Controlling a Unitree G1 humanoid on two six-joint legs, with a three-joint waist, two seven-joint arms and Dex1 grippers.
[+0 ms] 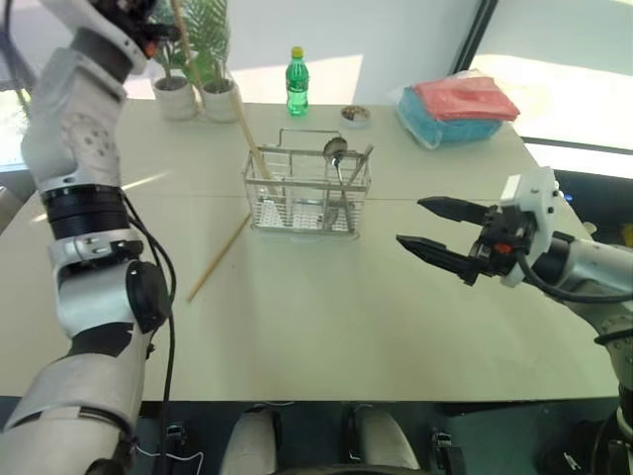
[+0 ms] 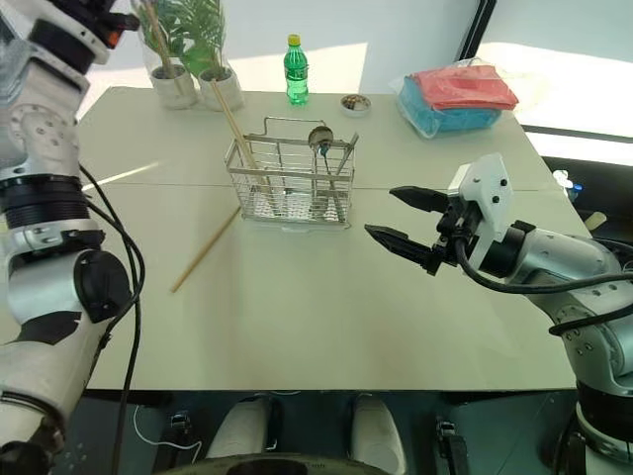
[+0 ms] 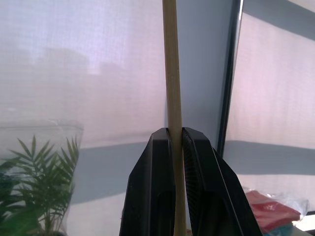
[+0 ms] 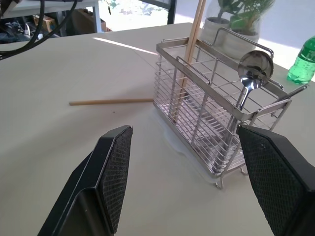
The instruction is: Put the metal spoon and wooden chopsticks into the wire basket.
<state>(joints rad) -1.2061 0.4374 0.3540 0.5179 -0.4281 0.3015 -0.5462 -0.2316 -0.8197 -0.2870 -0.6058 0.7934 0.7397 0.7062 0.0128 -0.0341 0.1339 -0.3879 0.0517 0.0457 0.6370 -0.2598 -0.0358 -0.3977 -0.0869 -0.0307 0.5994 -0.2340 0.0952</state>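
So the left gripper (image 3: 177, 147) is up high, clamped tight on one wooden chopstick (image 1: 247, 134), which slants down with its lower end in the air, and another sits inside the wire basket (image 1: 307, 193) at the left end. The metal spoon (image 1: 336, 158) is already standing in the basket's right part, bowl up, poking above the rim. Yet another chopstick (image 1: 220, 257) is lying flat on the cream table (image 1: 326, 317), just off the basket's left front corner. The right gripper (image 1: 440, 233) hangs above the table to the right of the basket, fingers spread wide, holding nothing. Further back there's a green bottle (image 1: 297, 81), two potted plants (image 1: 203, 59) and a bag of red and blue cloths (image 1: 460, 107).
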